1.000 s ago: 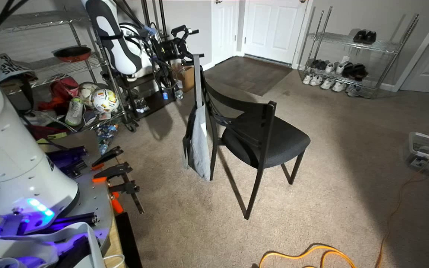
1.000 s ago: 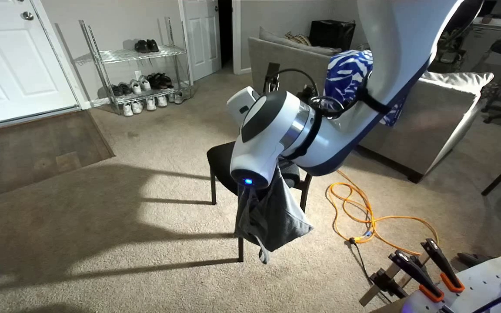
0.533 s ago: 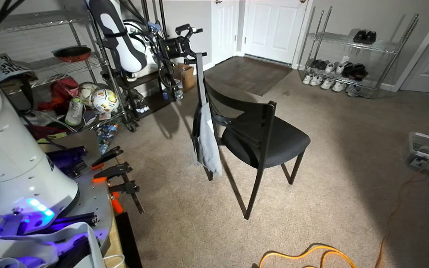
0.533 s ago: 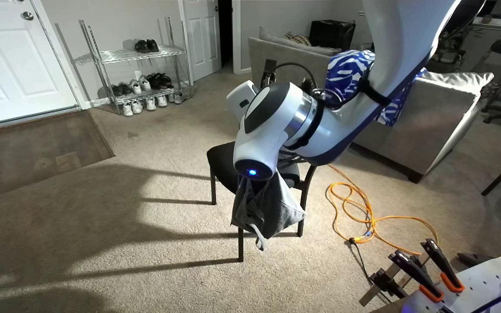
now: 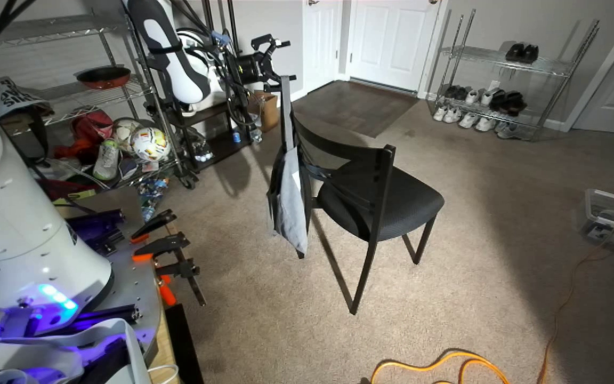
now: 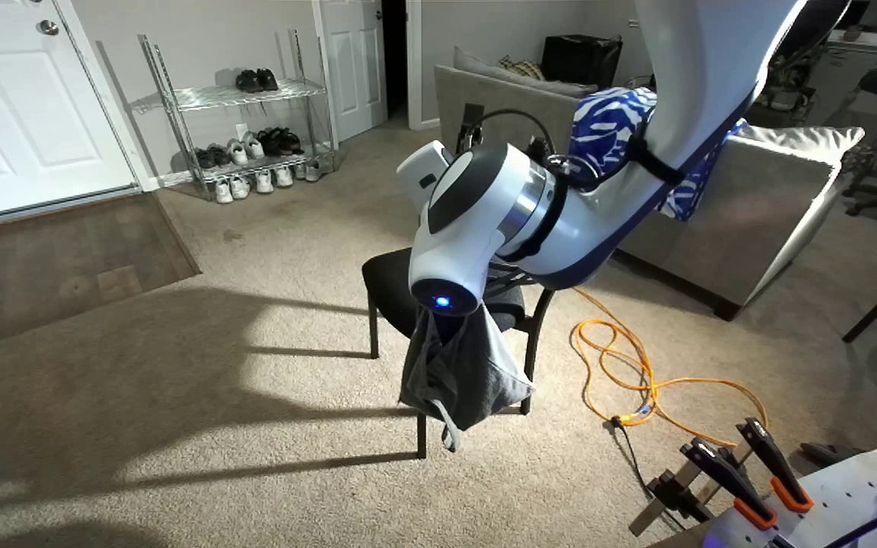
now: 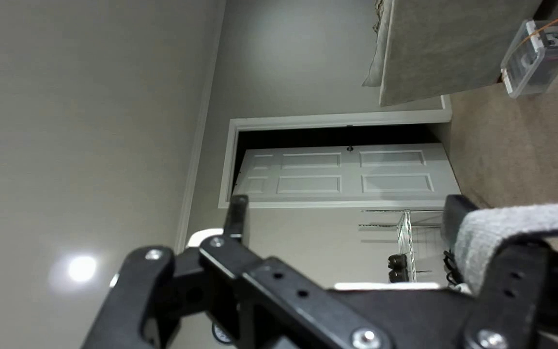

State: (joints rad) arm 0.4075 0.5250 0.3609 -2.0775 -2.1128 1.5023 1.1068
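Note:
My gripper (image 5: 289,62) is open and points sideways, one finger above the other. A grey cloth bag (image 5: 291,194) hangs by its strap from the lower finger, and nothing is clamped between the fingers. In the wrist view the gripper (image 7: 348,211) has its fingers wide apart, with the light grey strap (image 7: 482,237) looped around the right-hand finger. A black chair (image 5: 387,200) stands beside the bag; the bag hangs by its backrest post, and I cannot tell whether they touch. In an exterior view the bag (image 6: 476,373) hangs below my wrist, which hides the fingers.
A shoe rack (image 5: 504,58) stands by the wall. A metal shelf (image 5: 64,101) holds a pan, balls and shoes. Clamps (image 5: 166,245) stick out from the table edge. An orange cable (image 6: 648,365) and a clear bin (image 5: 611,216) lie on the floor. A sofa (image 6: 705,221) stands behind.
The arm has moved slightly toward the chair and then stopped. The bag swung toward the chair half a second ago and now hangs back nearer vertical. The gripper stays open.

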